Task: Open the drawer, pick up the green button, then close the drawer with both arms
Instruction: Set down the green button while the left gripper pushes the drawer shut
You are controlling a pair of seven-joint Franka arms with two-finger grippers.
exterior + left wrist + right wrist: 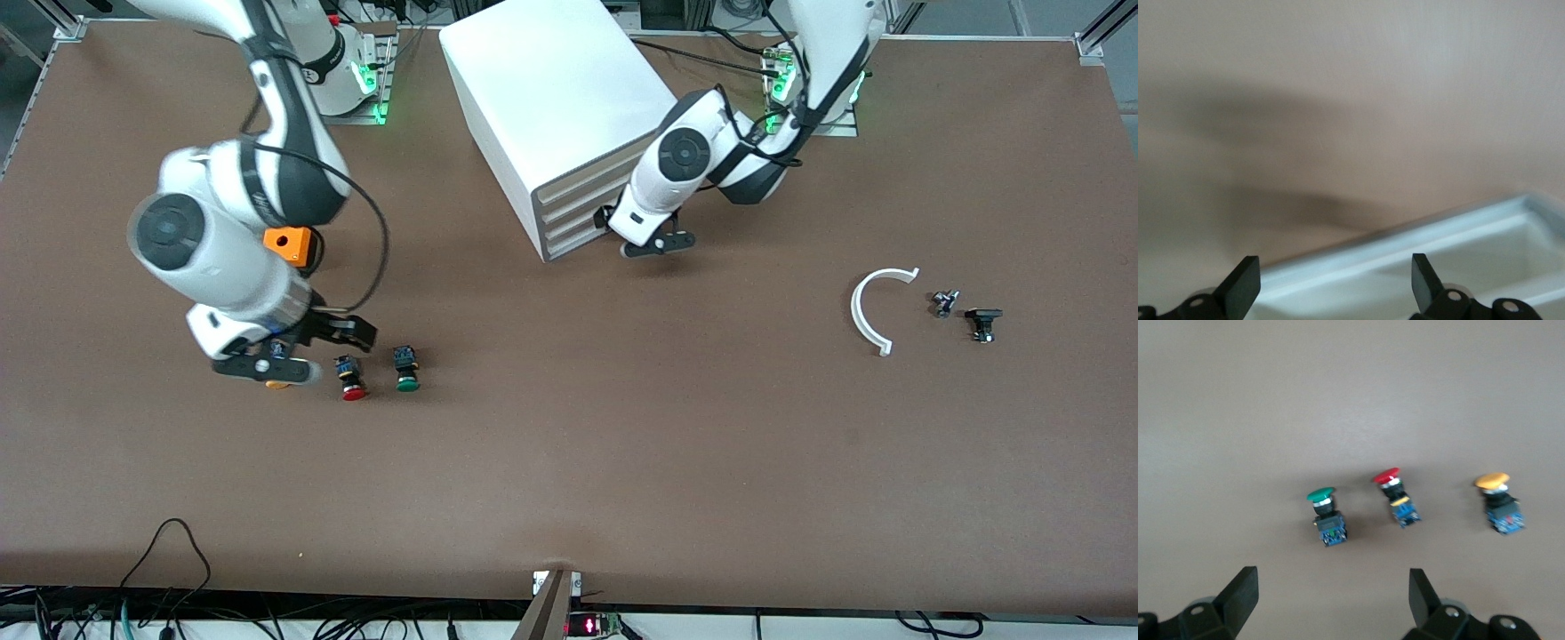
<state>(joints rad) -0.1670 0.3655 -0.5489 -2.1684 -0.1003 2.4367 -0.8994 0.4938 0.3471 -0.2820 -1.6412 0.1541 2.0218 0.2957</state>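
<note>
Here, round green-capped button (1325,517).

a wide brown table (622,462) fills the scene, matte and evenly lit. aluminium frame rails (1102,27) stand at the table's corners by the arm bases. black cables (169,569) trail along the table's edge nearest the front camera.

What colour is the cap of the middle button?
Red, clearest in the right wrist view.
</note>
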